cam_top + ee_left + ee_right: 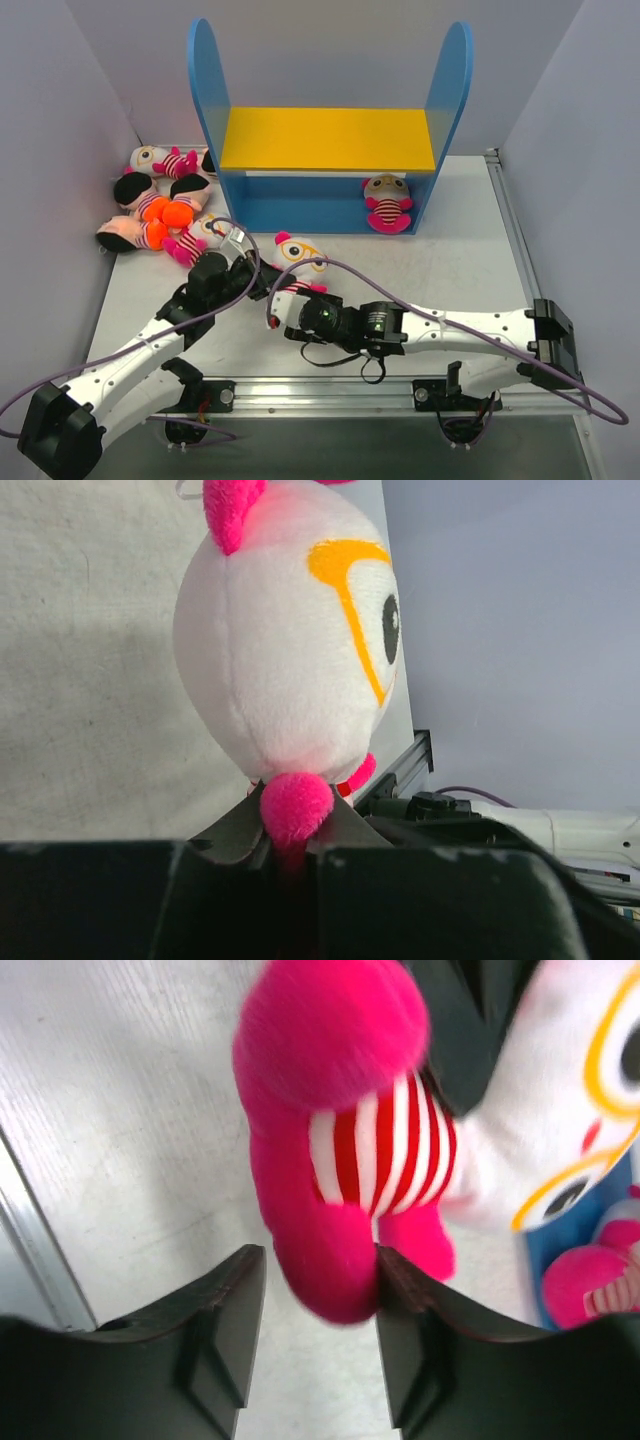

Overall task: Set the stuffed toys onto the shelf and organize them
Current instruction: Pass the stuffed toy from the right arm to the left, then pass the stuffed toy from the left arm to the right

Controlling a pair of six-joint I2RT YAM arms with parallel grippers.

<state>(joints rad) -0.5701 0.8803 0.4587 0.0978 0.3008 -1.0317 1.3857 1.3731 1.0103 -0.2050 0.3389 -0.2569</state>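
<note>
Striped toy point(298, 254) is mid-tabletop point(450, 260), a bit left of centre. Long axis runs far–near: head twd far edge, legs twd near edge. In top view its body is mostly hidden behind right gripper point(296, 292); can't tell if it's resting on the surface. Right wrist cam, blurred, shows magenta leg point(320, 1250) btwn fingers point(225, 1300), left one clear of it, jaws wider than leg and opening. Only left wrist cam shows left gripper point(297, 818) nearly closed, pinching pink paw point(297, 802). Shelf point(325, 140) at far edge w/ one toy point(387, 203) on lower level, right end. Pile point(160, 215) lies by far-left corner, overlapping.
</note>
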